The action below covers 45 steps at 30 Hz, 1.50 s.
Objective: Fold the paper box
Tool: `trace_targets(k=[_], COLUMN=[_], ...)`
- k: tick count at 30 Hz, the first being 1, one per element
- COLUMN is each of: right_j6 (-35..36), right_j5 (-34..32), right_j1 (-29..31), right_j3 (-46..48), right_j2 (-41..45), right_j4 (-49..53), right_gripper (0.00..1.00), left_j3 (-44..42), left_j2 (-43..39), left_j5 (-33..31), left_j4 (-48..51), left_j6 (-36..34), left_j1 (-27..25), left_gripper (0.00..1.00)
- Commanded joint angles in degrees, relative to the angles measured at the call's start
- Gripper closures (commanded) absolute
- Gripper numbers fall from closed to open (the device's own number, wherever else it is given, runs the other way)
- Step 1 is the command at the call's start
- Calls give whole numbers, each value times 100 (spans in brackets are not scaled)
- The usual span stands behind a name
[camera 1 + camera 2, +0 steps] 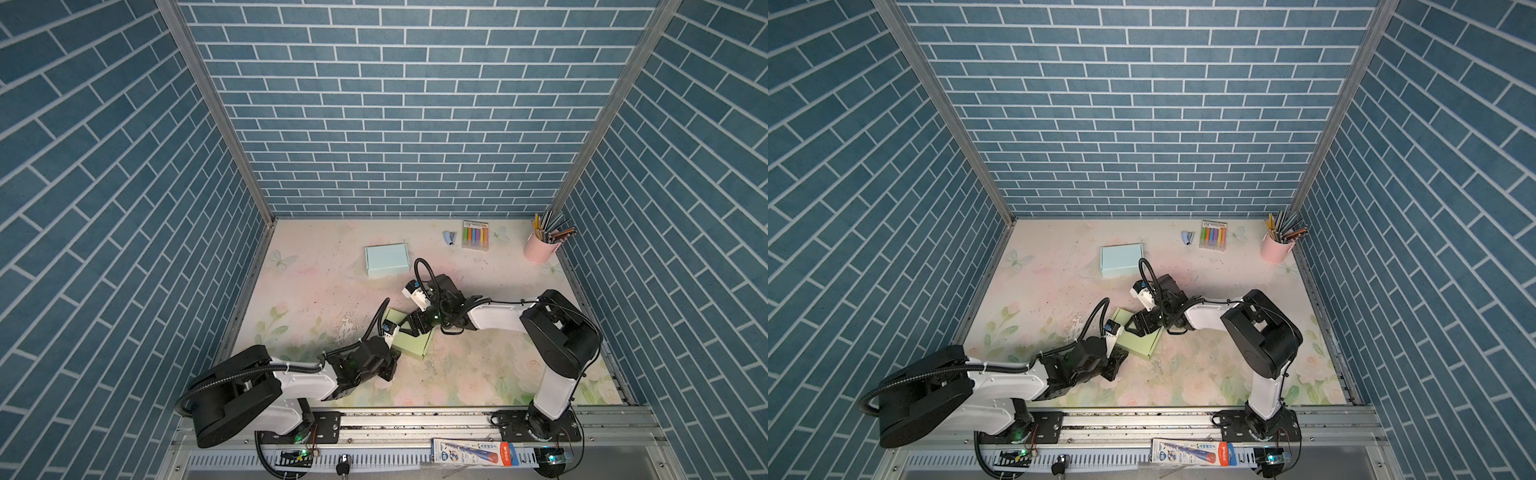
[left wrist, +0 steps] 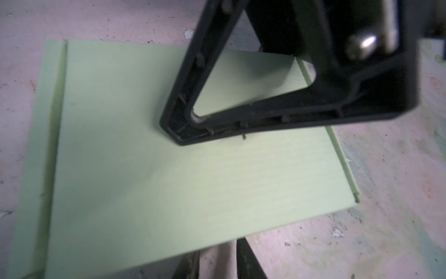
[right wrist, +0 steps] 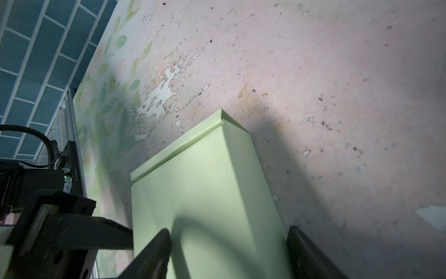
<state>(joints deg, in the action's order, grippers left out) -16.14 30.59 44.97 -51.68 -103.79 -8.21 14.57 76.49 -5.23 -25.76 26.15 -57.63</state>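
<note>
While the light green paper box (image 1: pixel 411 344) lies flat on the flowery table (image 1: pixel 478 365), the right gripper (image 3: pixel 229 230) holds its jaws mostly open over it. The left gripper (image 2: pixel 217 262), open a little, sits just beside its edge.

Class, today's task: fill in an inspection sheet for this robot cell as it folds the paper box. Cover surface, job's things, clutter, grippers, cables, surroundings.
Surface: floral table, print worn off in a patch left of the green box.
Job's things: green box folded shut, mid-table; blue box closed, farther back.
Clutter: stapler, marker pack and pink cup of pencils along the back; pen pack on the front rail.
Grippers: left gripper slightly open at the green box's edge, holding nothing; right gripper open over its lid.
Cables: a black hose loops off each wrist.
Surroundings: blue brick-pattern walls on three sides.
</note>
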Motion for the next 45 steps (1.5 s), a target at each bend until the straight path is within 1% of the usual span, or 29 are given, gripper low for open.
trace_targets(k=[1, 7, 12, 15, 18, 20, 22, 25, 28, 30, 32, 35, 37, 40, 45], right_j6=[-65, -162, -127, -129, -229, -316, -487, -800, -1155, -1432, -1687, -1995, -2227, -2435, -2465], right_j5=[178, -406, -688, -966, -1169, -1361, -1484, -1670, -1818, -1826, -1669, -1446, -1319, -1219, -1121], right_j1=[308, -36, -146, -156, -147, -117, -95, -42, 100, 199, 251, 341, 463, 640, 707], right_j3=[126, -21, -269, -254, -37, 169, 468, 896, 1340, 1693, 2011, 2391, 2627, 2735, 2779], right_j2=[15, 392, 508, 775, 1312, 1757, 2263, 2932, 3521, 3839, 4059, 4183, 4184, 3877, 3162], right_j4=[658, 689, 796, 899, 981, 1093, 1144, 1290, 1427, 1363, 1235, 937, 497, -40, -763], right_gripper=[24, 18, 15, 15, 14, 15, 15, 15, 15, 15, 15, 15, 14, 14, 17], left_j3=[37, -269, -177, -82, 59, 212, 369, 555, 794, 930, 976, 981, 967, 834, 736], left_j2=[-34, -615, -1037, -1386, -1807, -2052, -2196, -2120, -1887, -1709, -1498, -1119, -904, -786, -603], left_j5=[-280, -57, 75, 38, 254, 337, 591, 1257, 1466, 1441, 1469, 1609, 1678, 1761, 2010], left_j4=[-209, 235, 830, 1196, 1473, 1699, 1852, 1823, 1819, 1799, 1667, 1456, 1345, 1106, 854], left_j6=[-34, 150, 171, 245, 244, 146, -20, -213, -371, -465, -506, -537, -541, -484, -347], left_j1=[67, -2, -4, 36, 225, 442, 897, 1782, 2299, 2408, 2479, 2573, 2598, 2631, 2659], left_gripper=[72, 69, 62, 61, 57, 52, 45, 36, 32, 30, 29, 27, 26, 26, 26])
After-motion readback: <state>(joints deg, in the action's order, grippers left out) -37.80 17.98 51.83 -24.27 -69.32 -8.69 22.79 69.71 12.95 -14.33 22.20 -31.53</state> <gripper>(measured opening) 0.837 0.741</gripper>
